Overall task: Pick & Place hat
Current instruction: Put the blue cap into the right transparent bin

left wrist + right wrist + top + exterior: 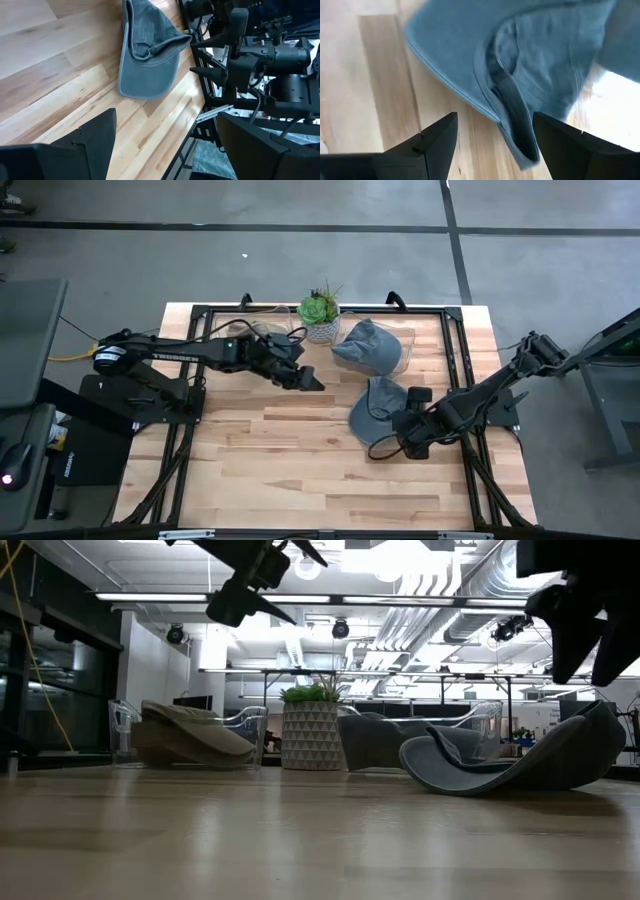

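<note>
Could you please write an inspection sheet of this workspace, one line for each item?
Surface: wooden table, bare in front.
Job's things: blue cap lying upside down on the table; second blue cap inside a clear bin at the back.
Clutter: potted succulent; tan hat in another clear bin.
Grippers: left gripper open, in the air over mid-table; right gripper open, just above the upside-down cap's edge.
Cables: yellow cable at the left arm's base.
Surroundings: grey floor; tables and ceiling ducts behind.
</note>
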